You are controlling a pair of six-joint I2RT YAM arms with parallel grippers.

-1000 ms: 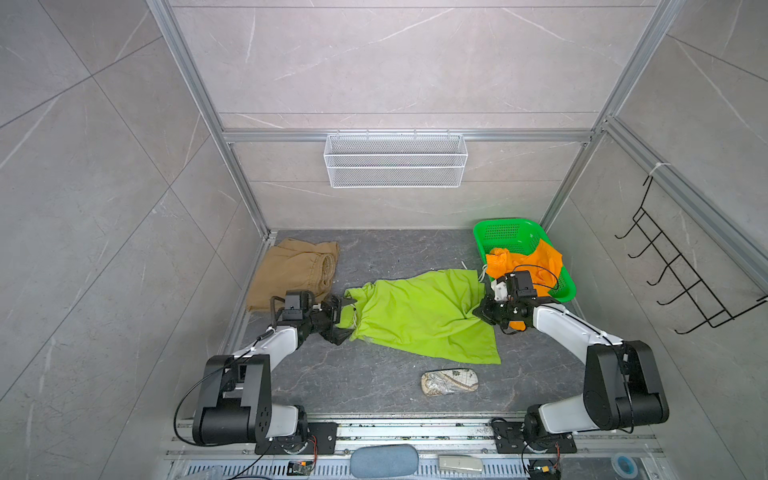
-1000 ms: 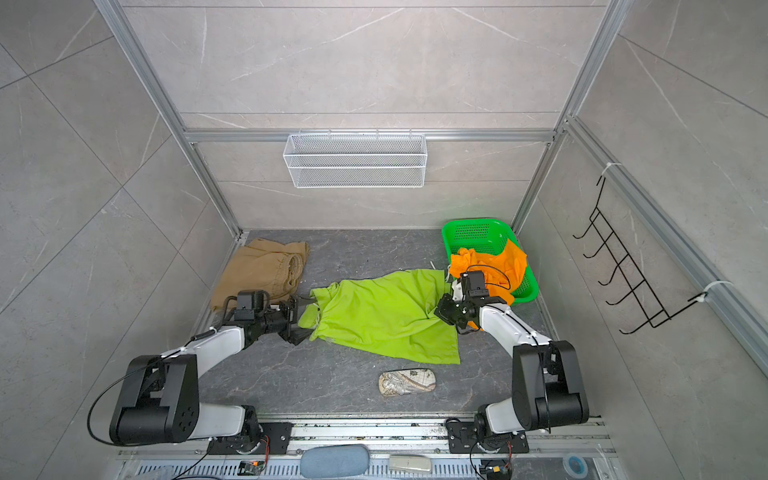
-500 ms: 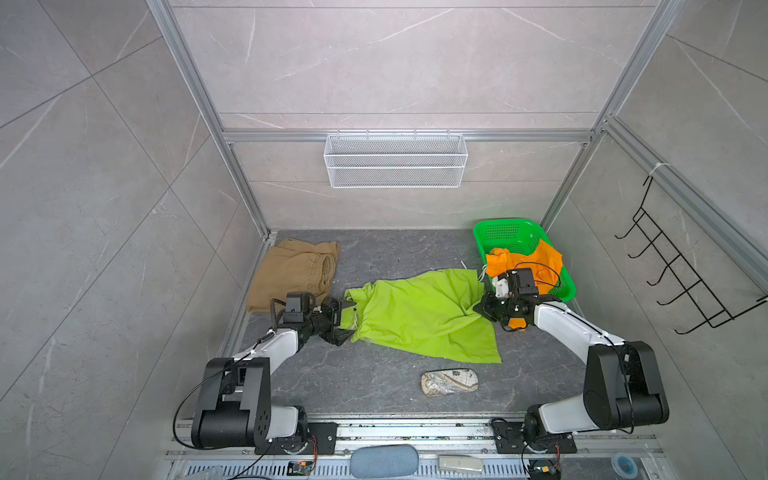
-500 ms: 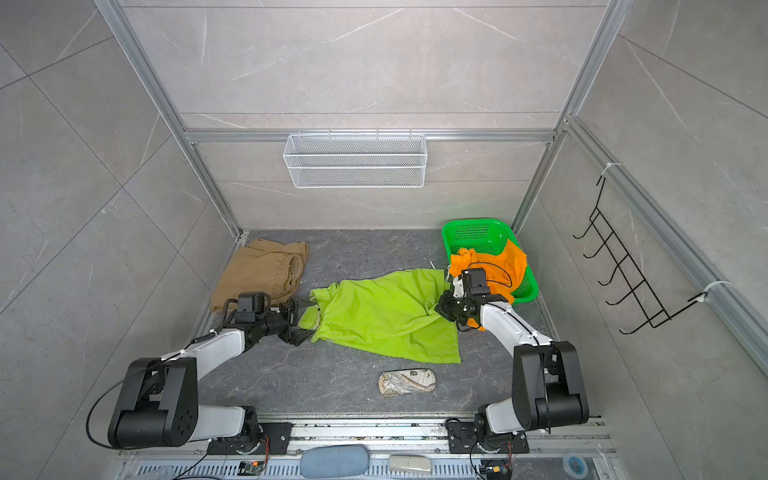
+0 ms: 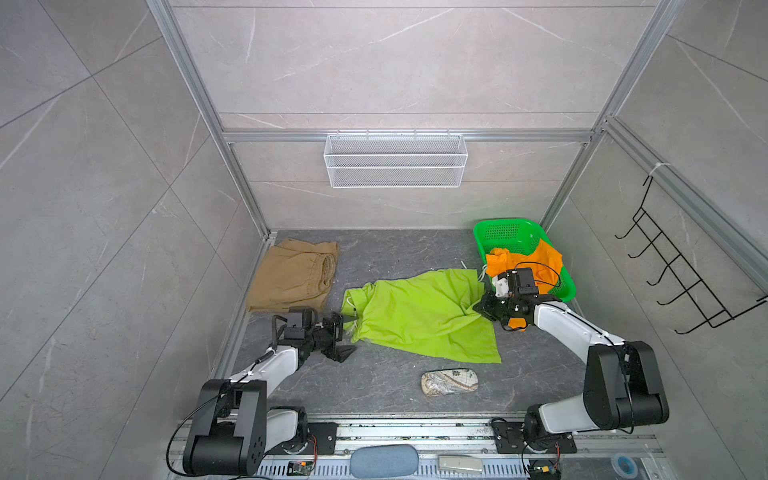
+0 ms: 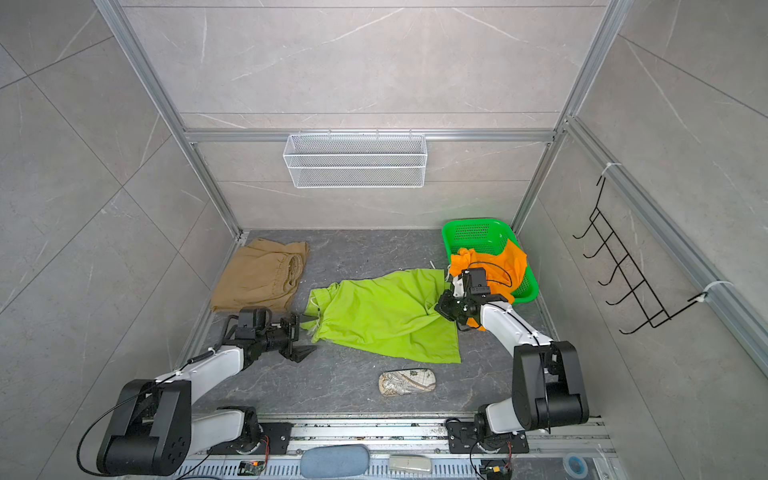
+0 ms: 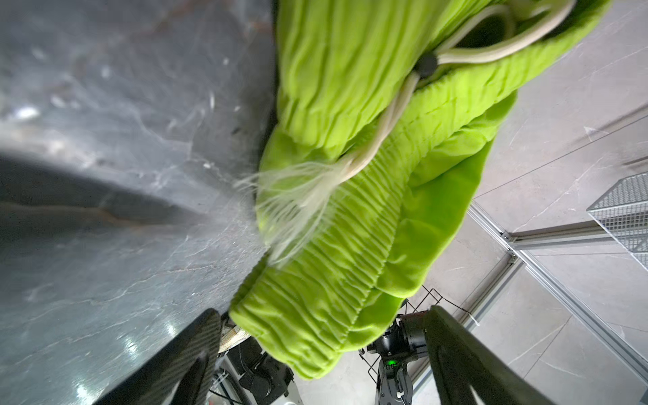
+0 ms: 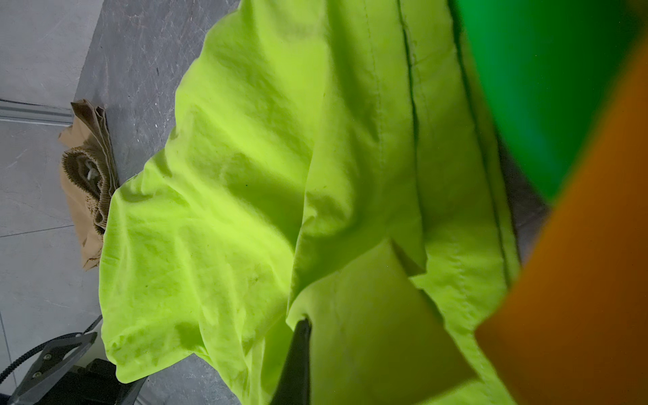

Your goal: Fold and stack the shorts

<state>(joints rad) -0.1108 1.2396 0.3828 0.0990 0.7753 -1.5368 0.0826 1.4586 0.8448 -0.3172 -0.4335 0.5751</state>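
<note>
My right gripper [image 5: 481, 309] tips buried in lime green shorts [image 5: 415, 316] fold; orange shorts [image 5: 542, 259] partly hidden behind it; green basket [image 8: 547, 87] blurred.

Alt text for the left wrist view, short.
Lime green shorts, gathered elastic waistband and frayed cream drawstring toward the camera, lie on the dark stone table. The open left gripper flanks a waistband corner, not closed on it.

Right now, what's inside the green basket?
The orange shorts lie bunched in the green basket, spilling over its rim. The far end of the basket looks bare. Whatever might sit beneath the orange cloth is covered, so I cannot tell.
</note>
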